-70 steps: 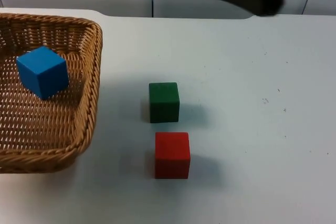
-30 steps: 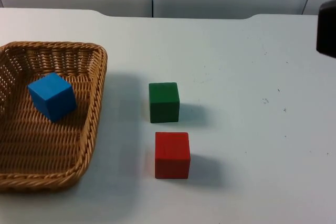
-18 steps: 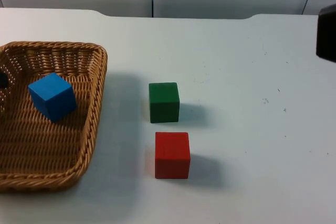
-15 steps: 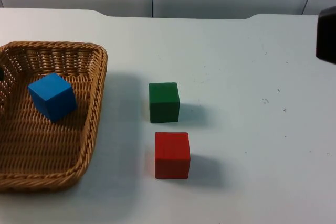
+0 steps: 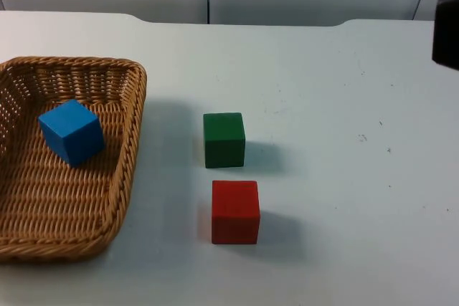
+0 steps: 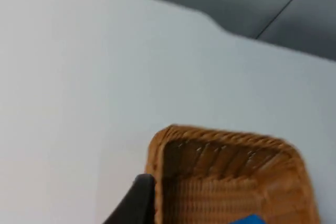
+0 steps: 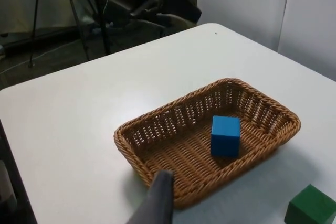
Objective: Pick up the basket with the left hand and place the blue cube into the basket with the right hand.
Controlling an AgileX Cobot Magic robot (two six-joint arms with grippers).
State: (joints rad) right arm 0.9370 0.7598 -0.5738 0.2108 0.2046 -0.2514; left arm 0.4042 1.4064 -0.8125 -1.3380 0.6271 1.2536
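Jaws on both sides: I cannot tell how open. Beyond them sits the basket (image 5: pixel 129 141) (blue cube (image 5: pixel 72 132) inside), green cube (image 5: pixel 224 139) beside it.

Cube (image 5: pixel 72 131) in basket (image 5: pixel 129 148)

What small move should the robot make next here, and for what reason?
Probably none beyond drawing both arms back: the blue cube already lies inside the wicker basket, which rests on the white table, apart from the green cube and red cube.
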